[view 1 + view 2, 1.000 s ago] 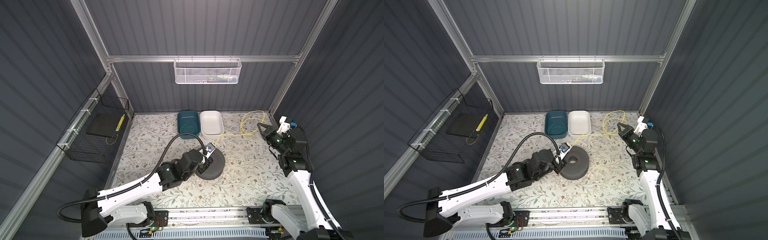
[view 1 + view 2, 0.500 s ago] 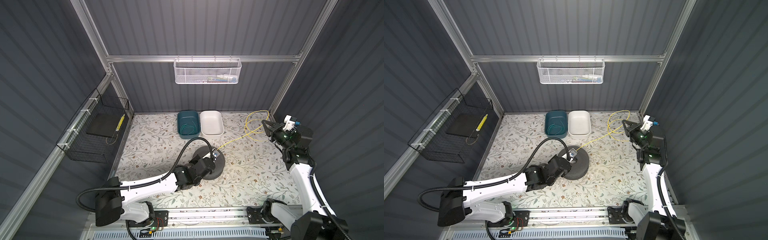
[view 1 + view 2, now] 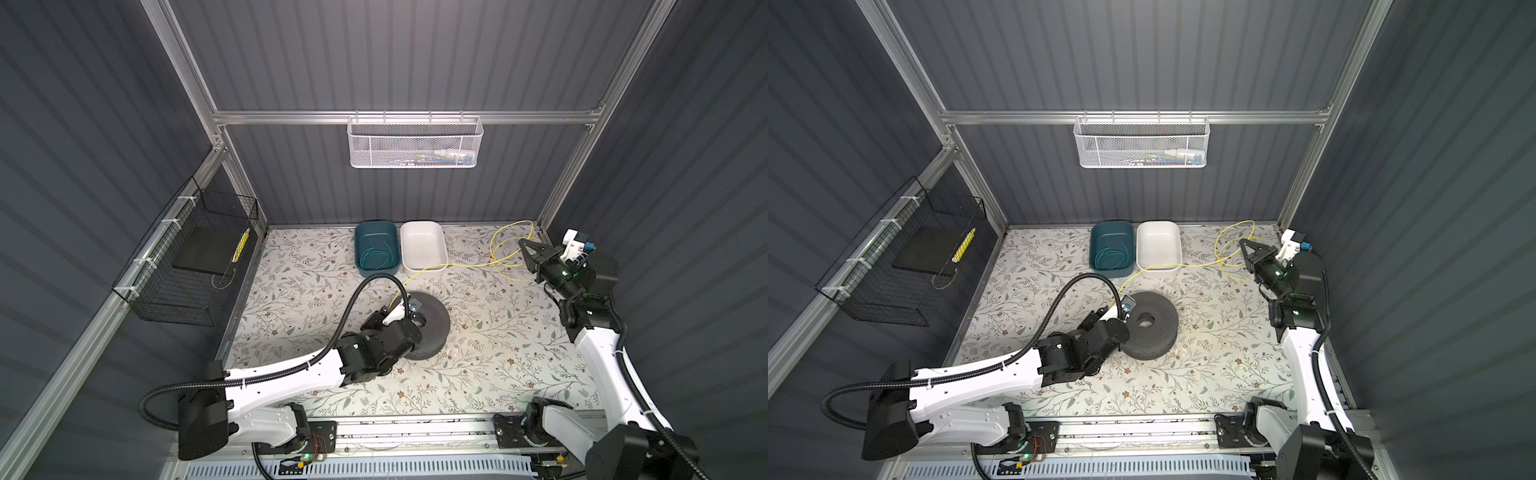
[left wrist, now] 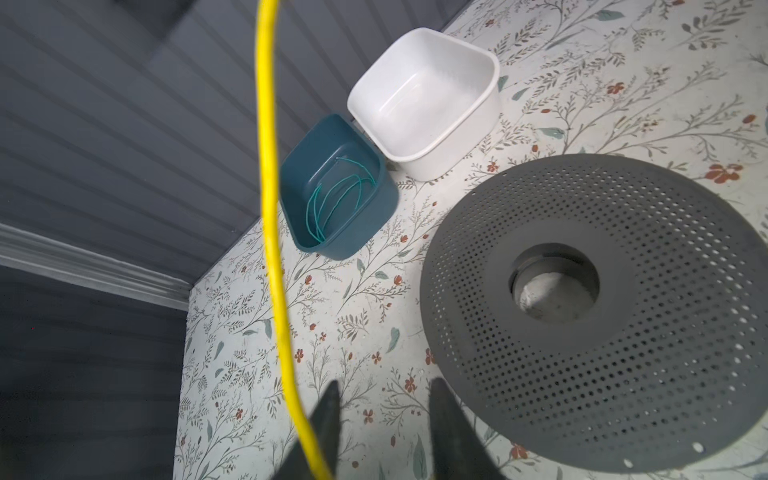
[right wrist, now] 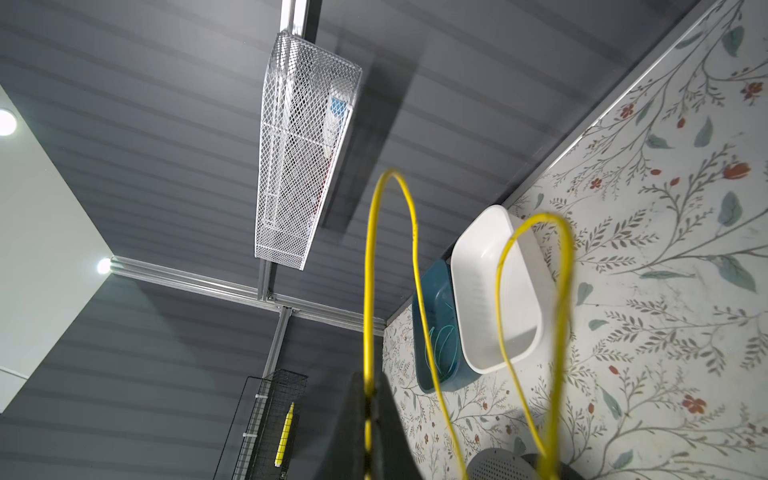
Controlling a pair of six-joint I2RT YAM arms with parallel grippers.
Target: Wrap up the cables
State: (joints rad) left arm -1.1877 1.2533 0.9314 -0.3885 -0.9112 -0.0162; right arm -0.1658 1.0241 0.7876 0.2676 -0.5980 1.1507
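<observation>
The yellow cable [image 3: 457, 265] [image 3: 1200, 264] runs from two loose loops at the back right across the floor to the left arm's wrist. My right gripper [image 3: 524, 245] [image 3: 1244, 245] [image 5: 368, 382] is shut on the yellow cable [image 5: 368, 270] beside those loops. My left gripper [image 3: 376, 314] [image 3: 1096, 316] [image 4: 384, 384] stands open just left of a grey perforated spool [image 3: 432, 328] [image 4: 602, 374]. Only floor shows between its fingers, and the yellow cable [image 4: 270, 166] passes along the outside of one finger. The teal-green cable [image 3: 376, 257] [image 4: 332, 199] lies coiled in the teal bin [image 3: 376, 224].
An empty white bin [image 3: 422, 224] stands beside the teal bin at the back wall. A white mesh basket [image 3: 415, 141] hangs on the back rail. A black wire basket [image 3: 187, 257] holding a yellow pen hangs on the left wall.
My left gripper has moved with the yellow cable still running to it, ending just left of the spool. My right gripper has held the yellow cable in about the same place near the back right corner.
</observation>
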